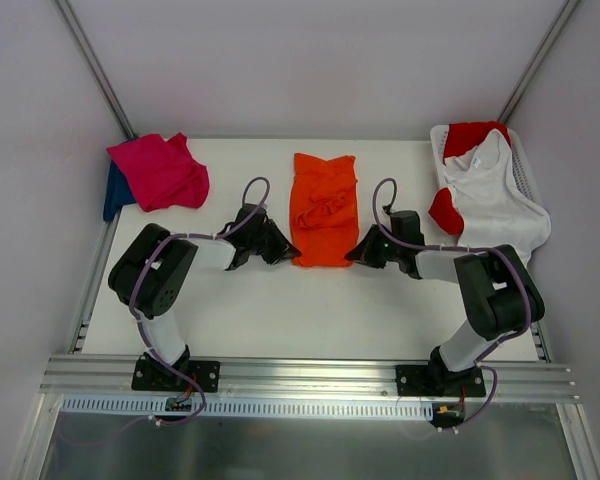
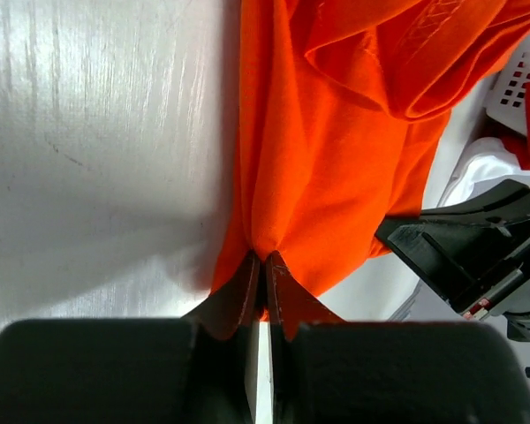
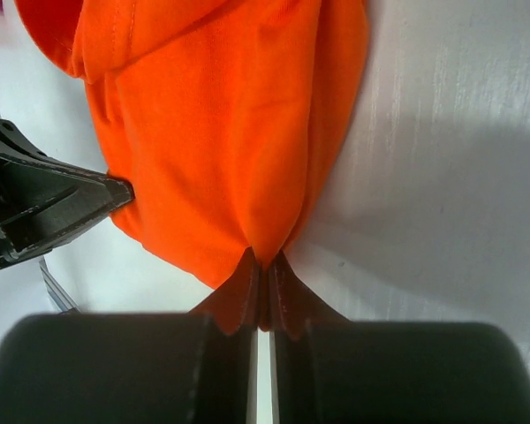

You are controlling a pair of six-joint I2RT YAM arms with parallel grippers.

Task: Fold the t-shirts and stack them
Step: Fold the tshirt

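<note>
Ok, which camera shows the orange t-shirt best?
The top external view: the orange t-shirt shows whole, edge to edge. Left wrist shows only part of it, with the corner the left gripper pinches, jaws shut; right wrist, the corner the right gripper pinches.

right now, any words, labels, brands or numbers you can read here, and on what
No text can be read. The bright orange cloth t-shirt and the white plastic basket bear no print; a small red-and-white tag on the right gripper is too small to read.

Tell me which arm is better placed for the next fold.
Neither alone: the left gripper is shut on the near left corner of the orange shirt, the right gripper on its near right corner. Likely both lift.
</note>
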